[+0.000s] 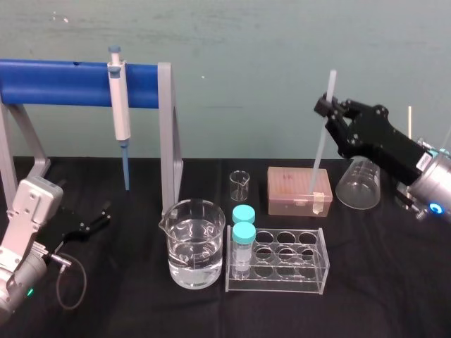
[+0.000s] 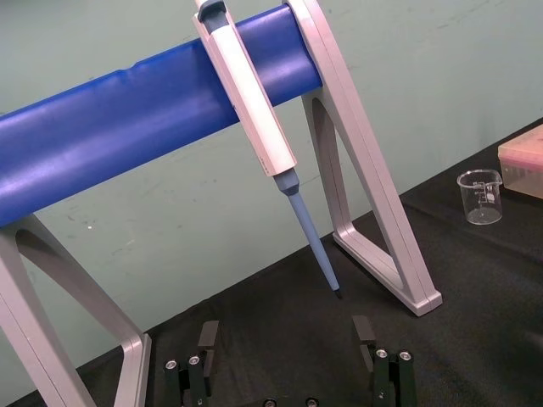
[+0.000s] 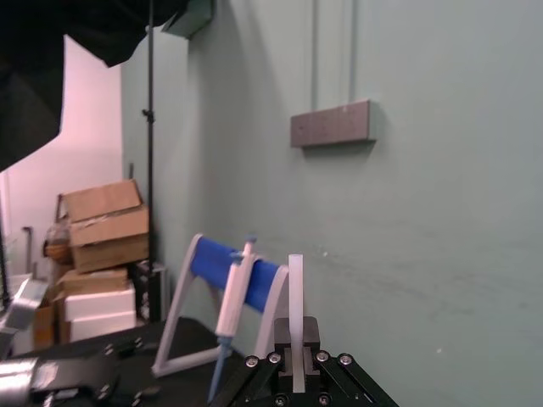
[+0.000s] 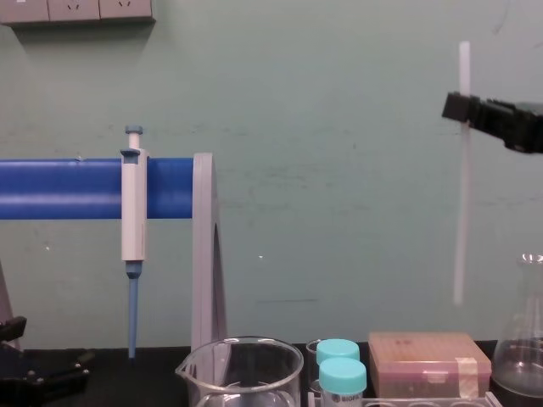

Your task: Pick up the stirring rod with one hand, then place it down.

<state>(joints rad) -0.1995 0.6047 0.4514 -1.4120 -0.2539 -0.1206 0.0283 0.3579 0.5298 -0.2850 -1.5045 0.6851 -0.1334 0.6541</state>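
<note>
The stirring rod (image 1: 320, 151) is a thin translucent white stick held nearly upright in the air, its lower end hanging above the tan box (image 1: 299, 190). My right gripper (image 1: 325, 109) is shut on its upper part, with a short length sticking out above the fingers. From the chest the rod (image 4: 462, 212) hangs straight down from that gripper (image 4: 462, 110), clear of the table. In the right wrist view the rod (image 3: 295, 288) rises from between the fingers. My left gripper (image 1: 99, 218) rests open and empty on the black table at the left, its fingers (image 2: 208, 339) spread apart.
A white-and-blue pipette (image 1: 120, 113) hangs on the blue-barred stand (image 1: 63, 82) at back left. A beaker of water (image 1: 195, 243), a small empty beaker (image 1: 239, 184), a clear tube rack (image 1: 282, 260) with two teal-capped tubes and a glass flask (image 1: 359, 184) stand on the table.
</note>
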